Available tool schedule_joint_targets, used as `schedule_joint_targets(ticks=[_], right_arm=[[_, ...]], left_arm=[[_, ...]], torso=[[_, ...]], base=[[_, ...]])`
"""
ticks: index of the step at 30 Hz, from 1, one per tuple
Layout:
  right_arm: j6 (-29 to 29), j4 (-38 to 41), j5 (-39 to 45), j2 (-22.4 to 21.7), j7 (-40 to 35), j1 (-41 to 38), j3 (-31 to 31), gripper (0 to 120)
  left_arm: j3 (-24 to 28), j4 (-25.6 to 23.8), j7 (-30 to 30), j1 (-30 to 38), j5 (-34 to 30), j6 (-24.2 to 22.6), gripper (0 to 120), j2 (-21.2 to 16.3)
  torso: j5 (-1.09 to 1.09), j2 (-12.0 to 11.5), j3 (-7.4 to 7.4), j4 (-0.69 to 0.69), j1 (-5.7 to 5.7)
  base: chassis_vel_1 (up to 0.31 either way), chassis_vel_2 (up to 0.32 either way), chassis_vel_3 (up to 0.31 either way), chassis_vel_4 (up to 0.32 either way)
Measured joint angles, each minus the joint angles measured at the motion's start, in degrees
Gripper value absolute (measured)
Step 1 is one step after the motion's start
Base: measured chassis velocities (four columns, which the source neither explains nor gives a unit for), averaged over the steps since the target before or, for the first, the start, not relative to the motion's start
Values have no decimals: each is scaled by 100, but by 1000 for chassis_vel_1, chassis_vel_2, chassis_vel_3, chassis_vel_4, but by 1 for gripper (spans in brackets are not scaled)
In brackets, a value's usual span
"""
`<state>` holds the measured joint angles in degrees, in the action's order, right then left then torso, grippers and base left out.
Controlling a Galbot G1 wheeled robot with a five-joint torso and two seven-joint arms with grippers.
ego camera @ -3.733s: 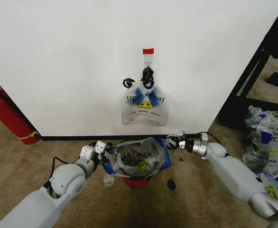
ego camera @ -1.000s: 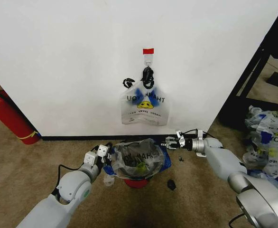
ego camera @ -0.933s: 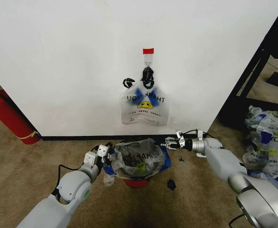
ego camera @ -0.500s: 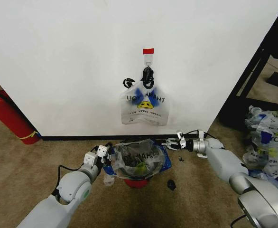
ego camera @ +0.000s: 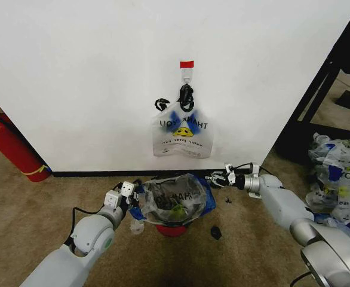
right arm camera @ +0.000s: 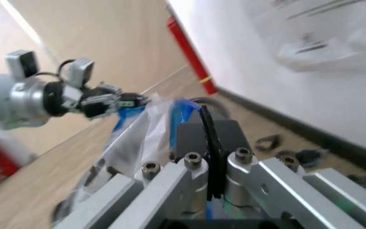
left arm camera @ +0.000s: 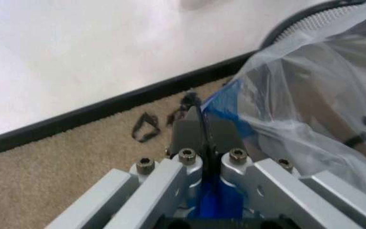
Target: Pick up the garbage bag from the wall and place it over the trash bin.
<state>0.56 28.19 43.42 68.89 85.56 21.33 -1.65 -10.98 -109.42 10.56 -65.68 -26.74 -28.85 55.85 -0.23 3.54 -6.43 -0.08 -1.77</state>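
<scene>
The garbage bag (ego camera: 174, 197), translucent with dark print and blue handles, lies spread over the small black trash bin with a red base (ego camera: 172, 230) on the carpet by the wall (ego camera: 73, 89). My left gripper (ego camera: 137, 197) is shut on the bag's blue handle at the bin's left side. In the left wrist view the gripper (left arm camera: 203, 119) pinches blue plastic, with the bag (left arm camera: 310, 109) beside it. My right gripper (ego camera: 212, 179) (right arm camera: 205, 124) is shut on the blue handle at the bin's right side.
A second bag with the same print (ego camera: 181, 133) hangs from the red-taped hook (ego camera: 187, 66). A red fire extinguisher (ego camera: 11, 149) leans at the left. A heap of bags (ego camera: 336, 179) lies at the right, beside a black rack (ego camera: 324, 89). Small dark scraps (ego camera: 215, 232) lie on the carpet.
Over the last second the left gripper has kept its hold and the right gripper has shut. The right gripper has drifted slightly away from the bin. Since 3.7 s ago both arms have changed their pose.
</scene>
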Motion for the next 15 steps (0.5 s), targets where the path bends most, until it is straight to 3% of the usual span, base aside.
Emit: schedule_joint_targets(ticks=[5, 15], right_arm=[[-641, 60, 423, 61, -1037, 268, 49, 0], [-1145, 148, 580, 395, -1824, 569, 45, 0]], left_arm=[[1, 401, 17, 158, 121, 283, 0, 107], [19, 1026, 18, 378, 223, 565, 0, 440]], torso=[[1, 0, 0, -1, 0], [0, 0, 0, 0, 0]], base=[[0, 0, 0, 0], [0, 0, 0, 0]])
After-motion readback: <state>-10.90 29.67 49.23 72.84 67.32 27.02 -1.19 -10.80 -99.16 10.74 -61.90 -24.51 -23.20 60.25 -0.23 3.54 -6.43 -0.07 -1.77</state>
